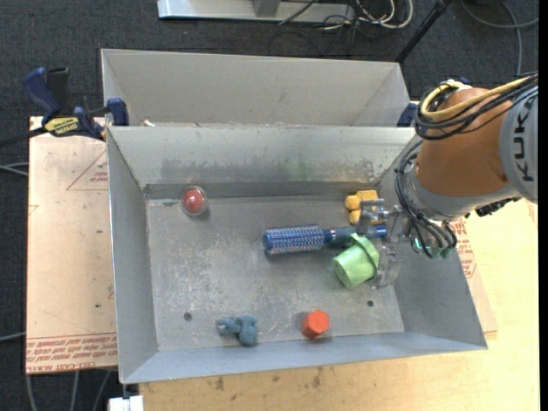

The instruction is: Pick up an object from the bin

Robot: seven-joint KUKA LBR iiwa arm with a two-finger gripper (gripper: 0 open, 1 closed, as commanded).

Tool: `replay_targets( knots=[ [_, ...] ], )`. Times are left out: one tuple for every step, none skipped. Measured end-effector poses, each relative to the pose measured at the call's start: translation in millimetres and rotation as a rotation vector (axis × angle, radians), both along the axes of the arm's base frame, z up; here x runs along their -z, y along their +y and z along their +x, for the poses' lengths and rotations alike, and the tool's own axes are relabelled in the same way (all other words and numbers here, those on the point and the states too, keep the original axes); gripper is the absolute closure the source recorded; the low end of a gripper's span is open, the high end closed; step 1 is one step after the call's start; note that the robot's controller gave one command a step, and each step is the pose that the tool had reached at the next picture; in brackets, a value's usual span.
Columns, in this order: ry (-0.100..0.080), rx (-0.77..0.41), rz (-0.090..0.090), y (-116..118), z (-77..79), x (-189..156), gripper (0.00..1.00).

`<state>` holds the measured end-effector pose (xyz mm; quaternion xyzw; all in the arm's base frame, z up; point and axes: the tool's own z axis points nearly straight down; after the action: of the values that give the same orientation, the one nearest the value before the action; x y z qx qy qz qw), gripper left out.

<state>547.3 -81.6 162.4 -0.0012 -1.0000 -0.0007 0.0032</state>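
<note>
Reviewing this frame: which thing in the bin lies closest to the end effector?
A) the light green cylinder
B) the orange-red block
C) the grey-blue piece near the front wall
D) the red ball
A: the end effector sits right against the light green cylinder at the right side of the bin, by one end of the blue brush; the other options lie well to its left.
</note>
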Motion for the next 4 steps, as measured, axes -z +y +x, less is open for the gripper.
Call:
replay_targets(
  knots=[
    [-0.015,-0.043,-0.001,-3,34.9,93,0.0],
    [-0.029,-0.045,-0.002,-2,38.6,86,1.0],
    [-0.02,-0.026,-0.002,-9,80.5,-79,1.0],
    [-0.011,-0.025,-0.001,-9,78.4,-74,0.0]
  ],
)
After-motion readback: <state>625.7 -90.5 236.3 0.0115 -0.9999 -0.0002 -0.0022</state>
